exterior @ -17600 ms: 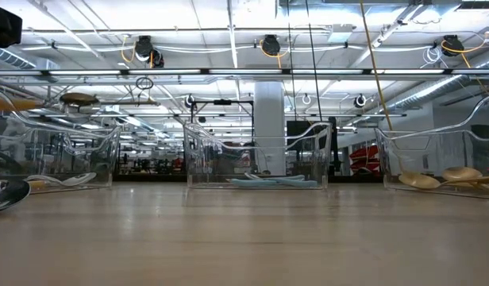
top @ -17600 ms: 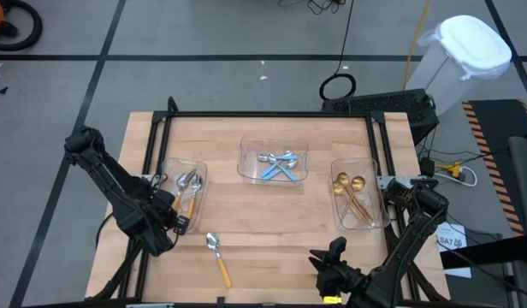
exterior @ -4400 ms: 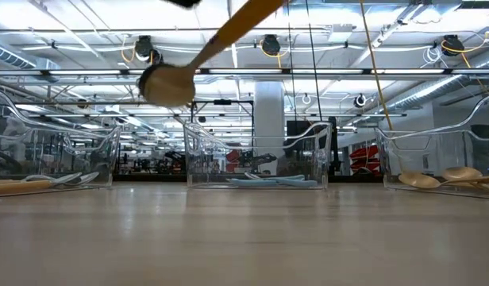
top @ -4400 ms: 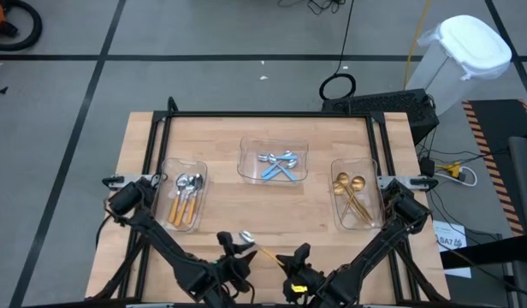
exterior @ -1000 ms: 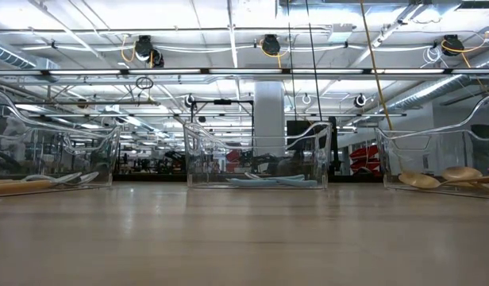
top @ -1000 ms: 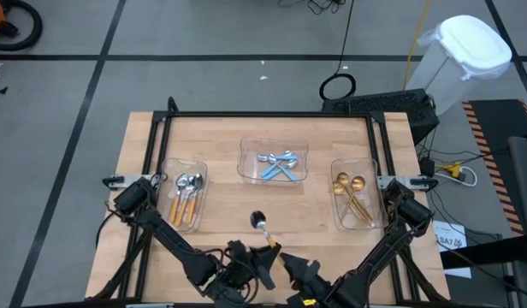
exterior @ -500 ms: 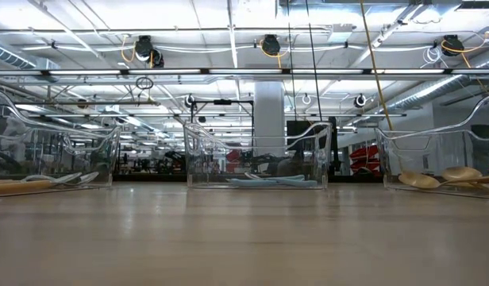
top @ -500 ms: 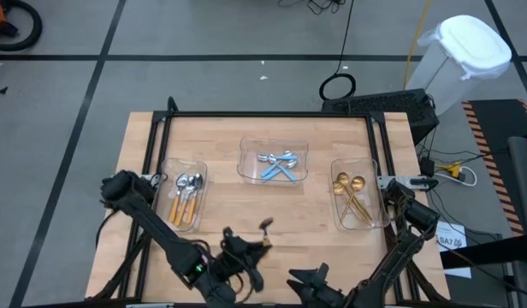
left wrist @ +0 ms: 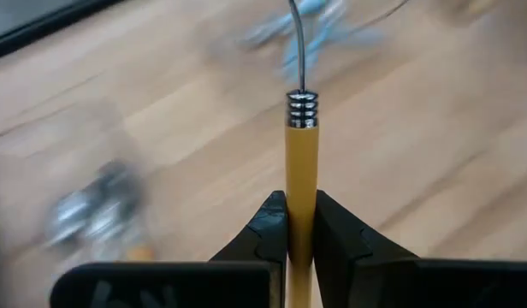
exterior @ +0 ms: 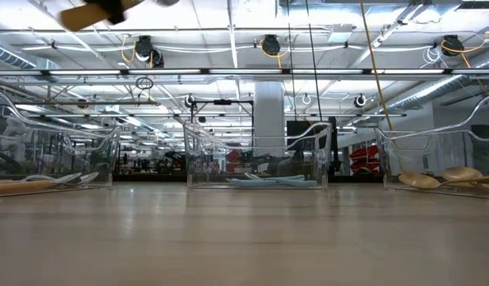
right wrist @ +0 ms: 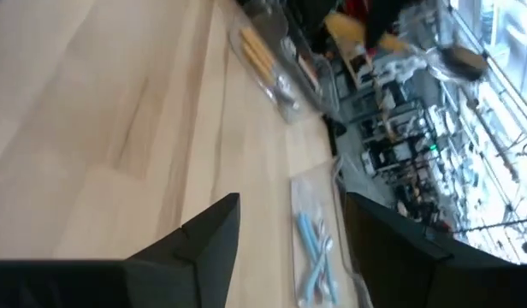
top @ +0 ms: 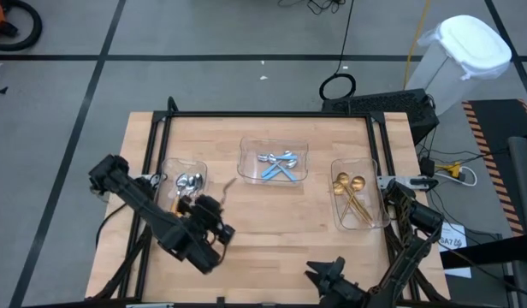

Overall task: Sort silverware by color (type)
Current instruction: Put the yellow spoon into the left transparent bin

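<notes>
I have the left claw (left wrist: 301, 248) clamped on the orange handle of a spoon (left wrist: 301, 162), carried in the air just beside the left tray (top: 166, 171), where the other orange spoons (top: 187, 183) lie. The blue spoons (top: 279, 163) sit in the middle tray (top: 246, 147), the gold spoons (top: 350, 190) in the right tray (top: 373, 221). The right claw (right wrist: 289, 248) waits at the table's (top: 272, 224) near edge, spread wide and empty. I see no loose spoons, so I judge dropping this one should finish it.
</notes>
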